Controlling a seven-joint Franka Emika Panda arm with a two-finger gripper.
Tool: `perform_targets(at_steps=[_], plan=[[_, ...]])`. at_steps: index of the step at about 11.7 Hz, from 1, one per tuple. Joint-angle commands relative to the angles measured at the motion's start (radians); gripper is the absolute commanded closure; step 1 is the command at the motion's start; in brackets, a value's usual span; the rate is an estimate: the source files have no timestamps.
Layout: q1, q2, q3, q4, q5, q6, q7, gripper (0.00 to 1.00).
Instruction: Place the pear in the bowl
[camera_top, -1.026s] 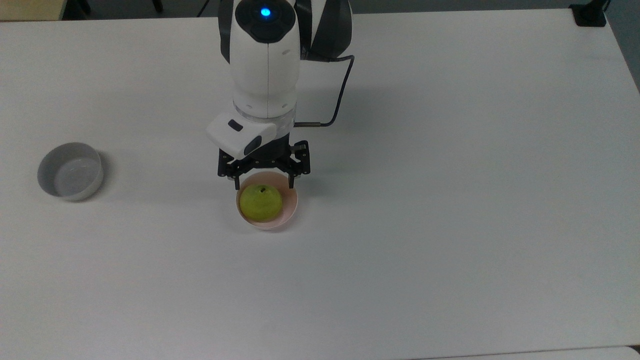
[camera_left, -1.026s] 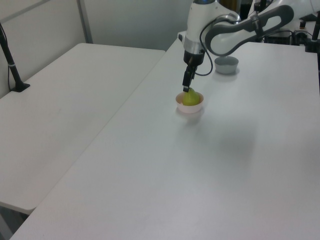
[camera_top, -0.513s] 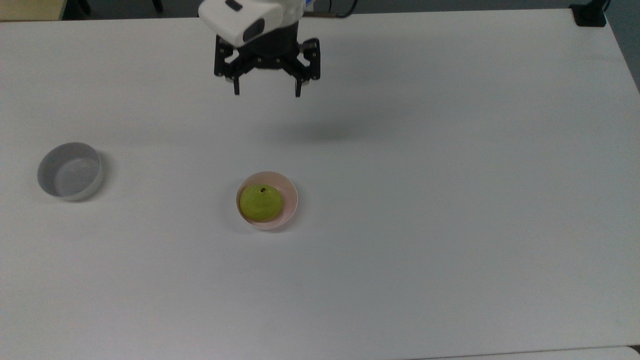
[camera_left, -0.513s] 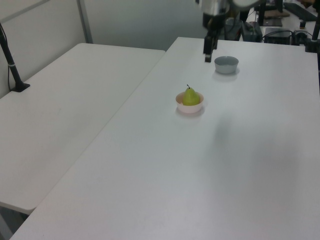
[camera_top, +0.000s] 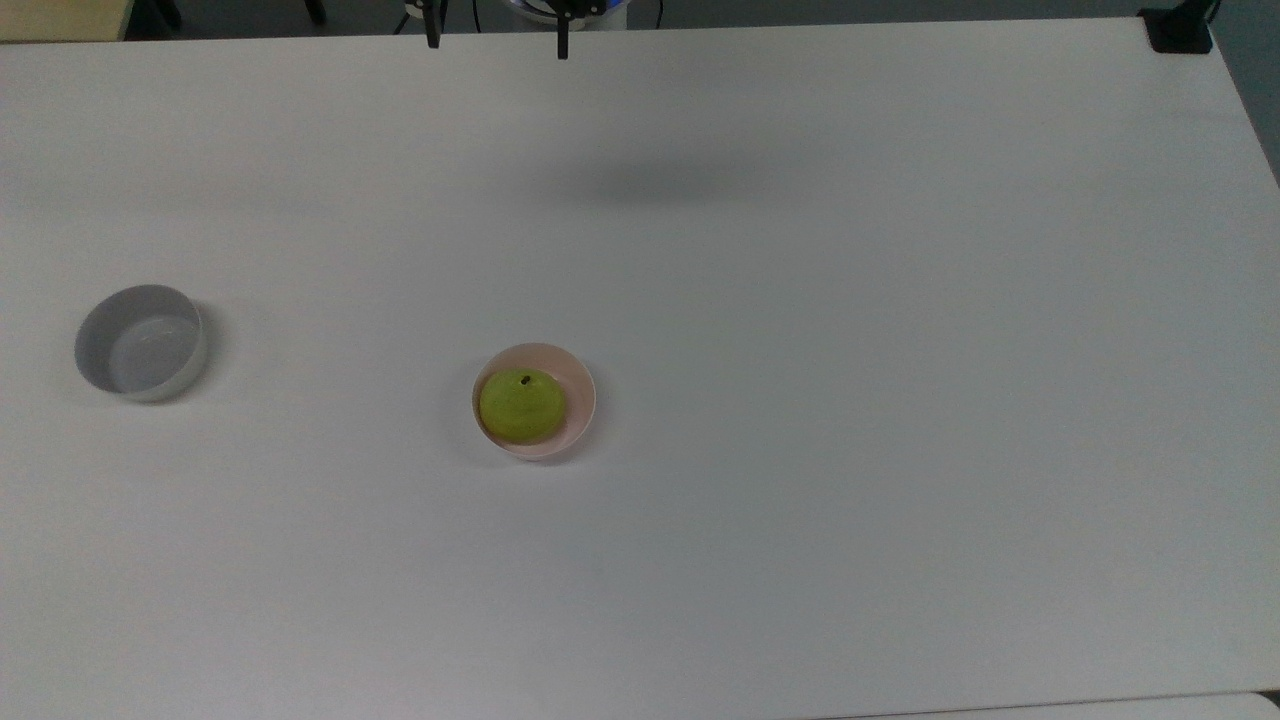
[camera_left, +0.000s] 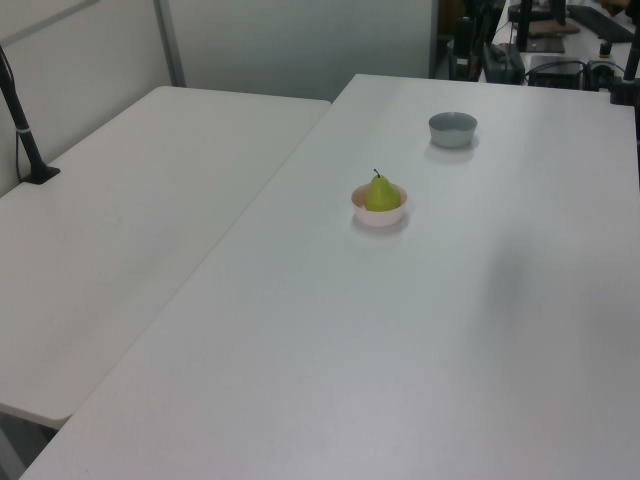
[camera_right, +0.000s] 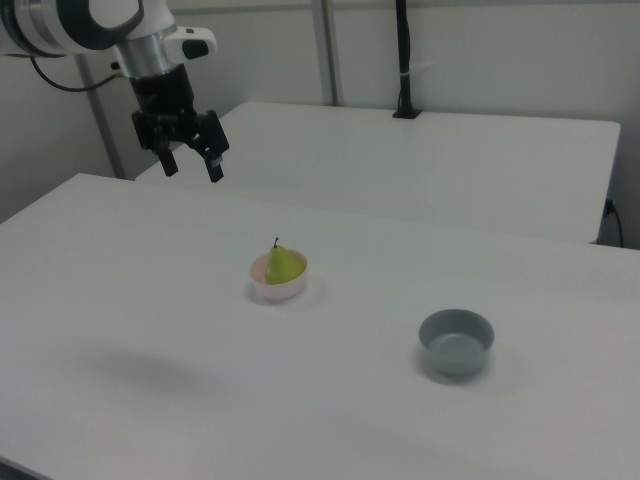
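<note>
1. The pear (camera_top: 520, 406) is small and yellow-green, broad at the base and narrowing toward the top; in the top view it reads as a round green disc with a dark stem spot near its upper edge.
2. It sits inside the pale pink bowl (camera_top: 579, 395), filling most of the smooth inside; a crescent of pink stays bare on the top view's right.
3. In the left view the pear (camera_left: 381, 194) stands upright, its tapered top and thin dark stem rising above the rim of the bowl (camera_left: 379, 215); the right view gives the same tapered profile, the pear (camera_right: 284, 265) leaning a little to the left and the bowl (camera_right: 277, 287) seen from the side.
4. The bowl rests on the white table (camera_top: 900, 400), near its middle; a grey bowl (camera_top: 140, 342) of like size stands well apart, toward the top view's left.
5. In the right view the gripper (camera_right: 192, 166) hangs high above the table and well apart from the pear, toward the right view's left; its two black fingers (camera_right: 214, 172) are spread wide with nothing between them.
6. The top view catches just the finger ends at its upper edge, the gripper (camera_top: 496, 35) there being spread the same way; a soft shadow lies on the table below it.
7. The left view and the right view also take in a second white table (camera_left: 130, 210) beside the first.
</note>
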Motion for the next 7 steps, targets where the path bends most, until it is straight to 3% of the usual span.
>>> perform_targets(at_steps=[1,7], plan=[[0.003,-0.019,-0.017,-0.035,0.022,-0.004,-0.003,0.0],[0.0,-0.014,-0.017,-0.034,0.022,-0.013,-0.003,0.0]])
